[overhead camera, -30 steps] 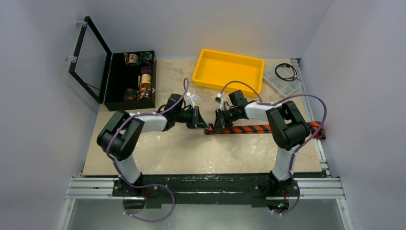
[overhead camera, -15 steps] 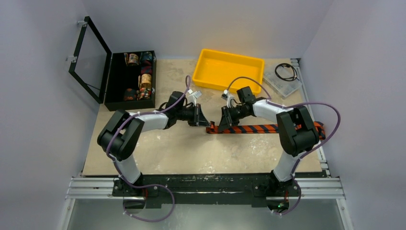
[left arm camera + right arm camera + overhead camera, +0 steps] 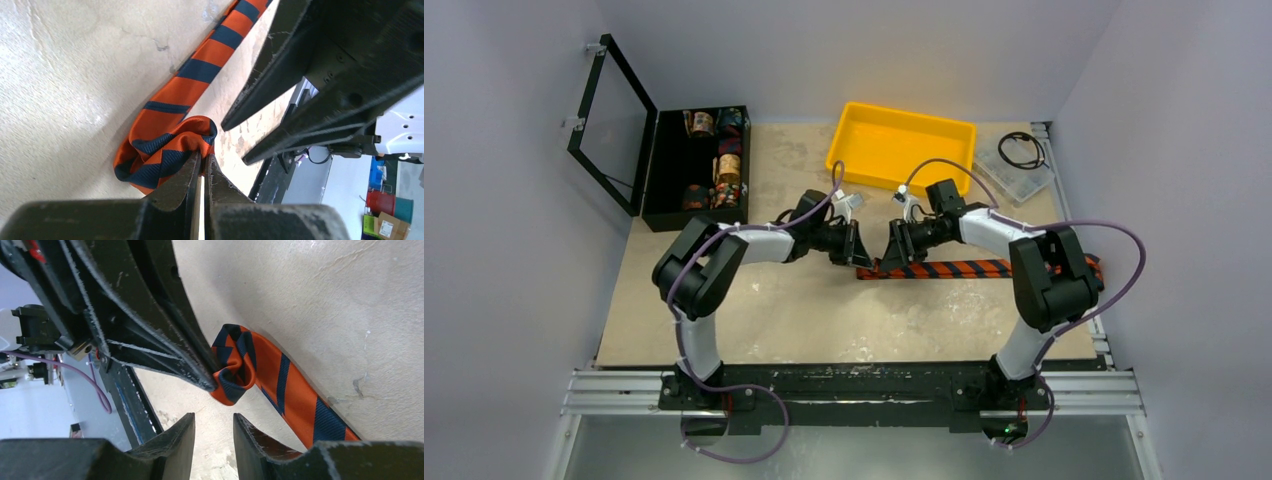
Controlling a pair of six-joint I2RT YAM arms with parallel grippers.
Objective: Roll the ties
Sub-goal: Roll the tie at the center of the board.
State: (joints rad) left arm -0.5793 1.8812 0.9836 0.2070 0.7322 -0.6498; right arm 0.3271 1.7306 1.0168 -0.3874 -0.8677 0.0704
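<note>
So, the tie: a long narrow fabric necktie (image 3: pixel 944 268) with diagonal orange and dark navy stripes, lying flat on the beige tabletop (image 3: pixel 804 310). It runs away from both pincers toward the right arm's side. Its end is curled into 1 small loose fold right at the left pincer's tips.
Left pincer: the left gripper (image 3: pixel 202 160) is clamped fully together on that curled end, with fabric bunched around the fingertips. My guess is it's pinning the start of the roll so the curl can't spring open.
Right pincer: the right gripper (image 3: pixel 214 427) has its 2 fingers partway apart with nothing between them. It faces the left one, just beside the curl, and I can't see it touching the cloth.
Why like this: reads to me like 1 side anchors the core while the other is free to grab further round.
Progress: barely started I'd say, about 1 turn done and nearly the whole length flat.
Risk: the fold looks loose and would probably flop open if the left pincer eased off.
Background: a yellow plastic tray (image 3: pixel 902 145) sits beyond both pincers. An open black case (image 3: pixel 694 165) with patterned fabric rolls (image 3: pixel 724 165) is out past the left pincer, well apart from the action.
</note>
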